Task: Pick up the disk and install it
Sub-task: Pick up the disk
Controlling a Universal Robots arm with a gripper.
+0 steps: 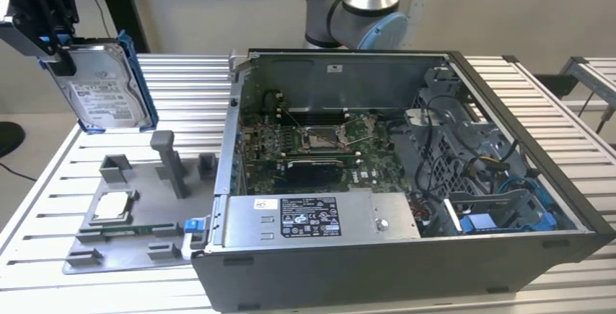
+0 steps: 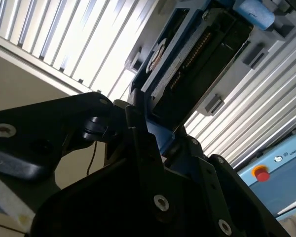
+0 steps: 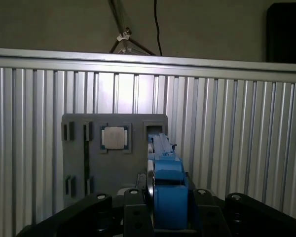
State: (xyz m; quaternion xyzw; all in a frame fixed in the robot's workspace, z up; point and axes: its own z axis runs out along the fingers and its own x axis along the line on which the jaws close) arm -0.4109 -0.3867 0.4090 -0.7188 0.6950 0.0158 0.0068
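We see the gripper (image 1: 56, 43) high at the exterior view's left, jaws clenched on the disk (image 1: 101, 86), which hangs on edge above the grey fixture (image 1: 135, 216) on the surface (image 1: 183, 97), well apart from the open computer case (image 1: 385, 271).

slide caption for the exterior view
Gripper holds the disk aloft above the grey fixture tray, beside the open computer case.

The disk (image 1: 101, 86) is silver metal framed in blue plastic; the table (image 1: 187, 90) is ribbed metal.
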